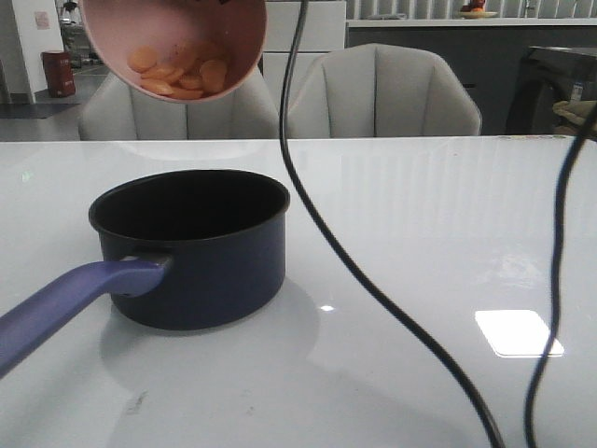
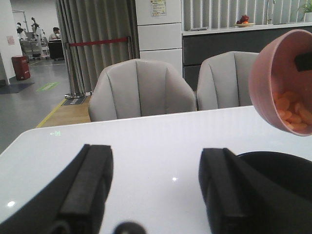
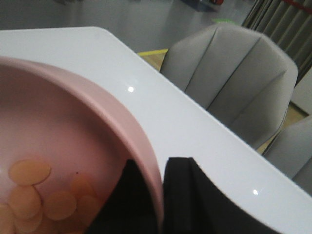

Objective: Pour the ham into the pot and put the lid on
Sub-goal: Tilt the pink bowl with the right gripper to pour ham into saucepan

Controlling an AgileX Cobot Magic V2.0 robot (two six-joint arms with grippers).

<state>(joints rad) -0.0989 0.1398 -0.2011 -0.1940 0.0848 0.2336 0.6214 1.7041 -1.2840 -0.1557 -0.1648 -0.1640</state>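
A pink bowl (image 1: 173, 42) is held tilted above the pot (image 1: 191, 247), its rim pinched between the fingers (image 3: 195, 195) of the right gripper (image 3: 158, 195), 1 inside and 1 outside the wall. The ham (image 1: 177, 75) is gathered at the low side of the bowl; no slice is seen falling. The pot is seen standing on the white surface (image 1: 420, 233), interior empty, handle (image 1: 70, 299) pointing toward the camera on the left side. The lid's dark knob is seen between the left gripper's fingers.

The left gripper (image 2: 156, 195) is held higher than the pot's rim with its fingers spread and the lid's knob between them.

Risks, as judged:
- The bowl's low edge appears in the front view to lie roughly over the middle of the pot mouth; if it is tipped further there, slices could be dropped past the rim onto the surface.
- Thin slices may stick to the bowl wall and be left behind.
- The grip is on the rim only, so slipping under a steeper tilt is possible.

Surroundings: 2 dark cables (image 1: 317, 215) are seen hanging in front of the camera, right of the pot. 2 grey chairs (image 1: 382, 93) are set behind the surface. Nothing is seen between bowl and pot.
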